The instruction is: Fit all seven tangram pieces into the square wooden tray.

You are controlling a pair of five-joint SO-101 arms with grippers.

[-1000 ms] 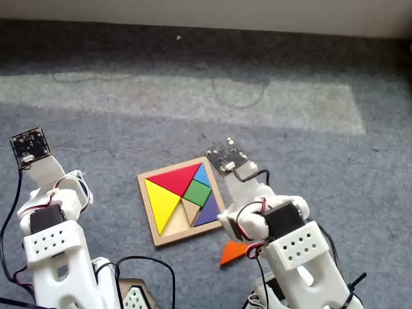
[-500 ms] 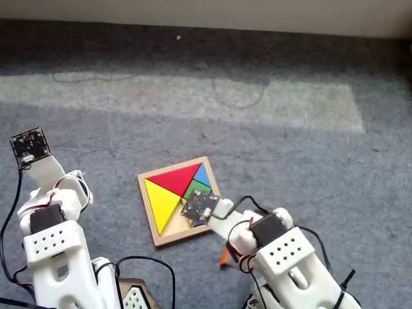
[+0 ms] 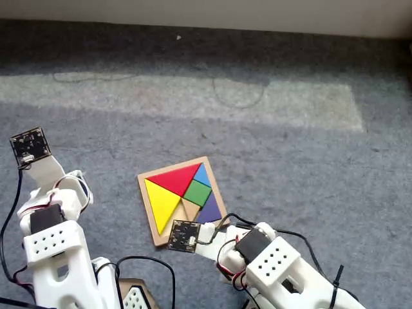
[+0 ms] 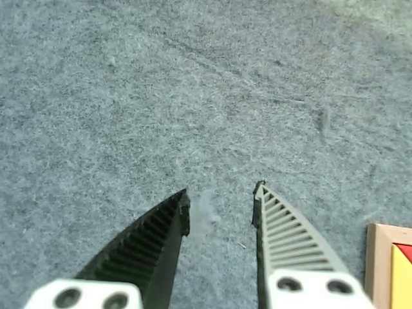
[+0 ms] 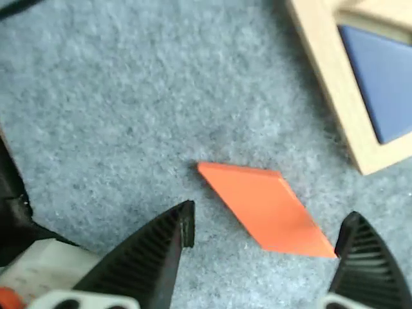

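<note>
Right tool (image 5: pixel 269 225): jaws spread wide and holding nothing. It hangs over the orange parallelogram (image 5: pixel 264 206), one finger to either side of the piece. I judge neither finger is touching it, though the gap on the far side is narrow. The piece lies flat on the grey bench (image 5: pixel 129 96), just beside the outer corner of the square wooden tray (image 5: pixel 328 84) but clear of its rim.

Left tool (image 4: pixel 221 193): jaws partly apart and empty, over bare bench, with one edge of the tray a little way off to the side.

High view: the tray (image 3: pixel 170 167) sits just below and left of frame centre. My right arm (image 3: pixel 270 261) comes in from the bottom edge, its wrist close by the tray's lower corner. My left arm (image 3: pixel 48 225) stands at the lower left, well apart from the tray.

Seated in the tray:
- red triangle (image 3: pixel 177 178)
- yellow triangle (image 3: pixel 161 201)
- green square (image 3: pixel 198 192)
- light blue triangle (image 3: pixel 203 174)
- purple piece (image 3: pixel 209 209)
- pale wood-coloured triangle (image 3: pixel 190 207), which I take for a sixth piece but cannot confirm

Bare wood shows along the lower edge beside the yellow triangle.

Assessment: the task is nearly complete. What is left is to grasp the orange parallelogram, turn it to match the gap and seat it.
</note>
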